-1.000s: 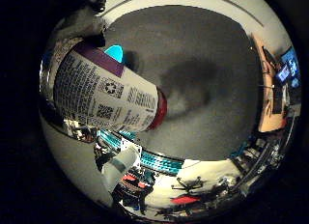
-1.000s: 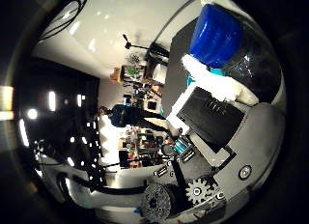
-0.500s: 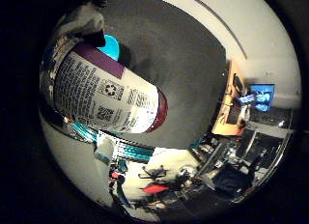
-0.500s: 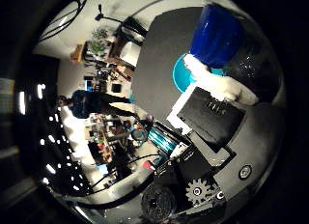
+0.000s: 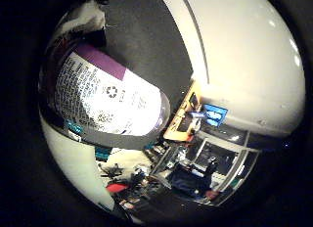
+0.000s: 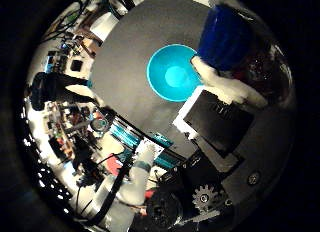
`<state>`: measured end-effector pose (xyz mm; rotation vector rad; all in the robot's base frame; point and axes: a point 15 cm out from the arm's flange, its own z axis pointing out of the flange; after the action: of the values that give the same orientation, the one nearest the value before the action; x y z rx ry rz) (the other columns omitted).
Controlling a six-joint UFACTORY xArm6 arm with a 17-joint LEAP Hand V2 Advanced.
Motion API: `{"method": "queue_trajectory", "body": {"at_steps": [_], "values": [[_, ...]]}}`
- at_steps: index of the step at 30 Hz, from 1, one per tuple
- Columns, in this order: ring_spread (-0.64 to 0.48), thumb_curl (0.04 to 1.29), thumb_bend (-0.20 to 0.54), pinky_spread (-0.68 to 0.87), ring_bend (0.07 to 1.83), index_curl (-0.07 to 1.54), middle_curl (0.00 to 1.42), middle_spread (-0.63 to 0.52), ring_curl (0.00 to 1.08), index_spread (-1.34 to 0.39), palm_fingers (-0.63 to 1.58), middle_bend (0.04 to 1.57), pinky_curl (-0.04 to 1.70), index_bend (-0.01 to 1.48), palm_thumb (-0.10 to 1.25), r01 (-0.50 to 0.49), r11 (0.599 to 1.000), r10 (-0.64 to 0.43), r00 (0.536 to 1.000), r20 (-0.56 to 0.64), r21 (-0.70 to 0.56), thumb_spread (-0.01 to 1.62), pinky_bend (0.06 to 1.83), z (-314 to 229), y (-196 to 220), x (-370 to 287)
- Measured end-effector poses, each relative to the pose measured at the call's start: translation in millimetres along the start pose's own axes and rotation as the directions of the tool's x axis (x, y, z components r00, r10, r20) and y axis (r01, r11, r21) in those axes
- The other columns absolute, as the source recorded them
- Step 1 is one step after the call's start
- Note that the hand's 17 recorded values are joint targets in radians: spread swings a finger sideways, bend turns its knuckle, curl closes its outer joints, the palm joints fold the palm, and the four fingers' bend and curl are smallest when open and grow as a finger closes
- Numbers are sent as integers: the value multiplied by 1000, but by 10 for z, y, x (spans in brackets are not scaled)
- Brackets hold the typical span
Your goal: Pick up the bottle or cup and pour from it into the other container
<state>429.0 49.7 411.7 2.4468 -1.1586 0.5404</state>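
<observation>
The robot hand [image 6: 220,127] is wrapped around the bottle [image 5: 105,104], white and black fingers [image 6: 222,87] curled over it just beneath the blue cap [image 6: 225,37], so the grip is firm and the bottle is up off the counter [image 6: 125,67]. From the little-finger side the bottle fills the near view, right against the palm: a white label with small print, a recycling mark and a purple band across one end, the body lying tilted across the view rather than upright. Look to the thumb side and the blue cap is hanging over the dark grey counter, with the teal bowl [image 6: 172,74] sitting open on that surface; the cap is just beside the bowl's rim, at about two o'clock from the bowl's centre as this view shows it, and I cannot tell whether the two touch. The bowl's inside shows plain teal, nothing visible in it. The counter is a straight-edged dark top with a pale edge; beyond it the room is cluttered, with an orange piece of furniture [image 5: 183,122] and a lit blue screen [image 5: 212,114] off past the counter's far edge. The hand's black body and a small gear [image 6: 204,197] crowd the near edge of the thumb-side view.
</observation>
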Motion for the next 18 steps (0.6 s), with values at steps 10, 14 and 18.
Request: {"method": "queue_trajectory", "body": {"at_steps": [10,14,18], "values": [[-180,959,-20,-221,1440,824,734,-110,658,-191,1145,1364,919,1134,1063,103,988,-126,970,-209,-118,523,1301,49,-139,-226],[-181,958,-20,-223,1441,827,734,-110,661,-194,1141,1367,923,1130,1063,134,974,-183,938,-294,-181,520,1289,222,-143,-342],[-181,956,-23,-225,1440,831,736,-111,663,-200,1140,1364,927,1128,1056,143,966,-212,915,-344,-216,513,1287,320,-199,-397]]}}
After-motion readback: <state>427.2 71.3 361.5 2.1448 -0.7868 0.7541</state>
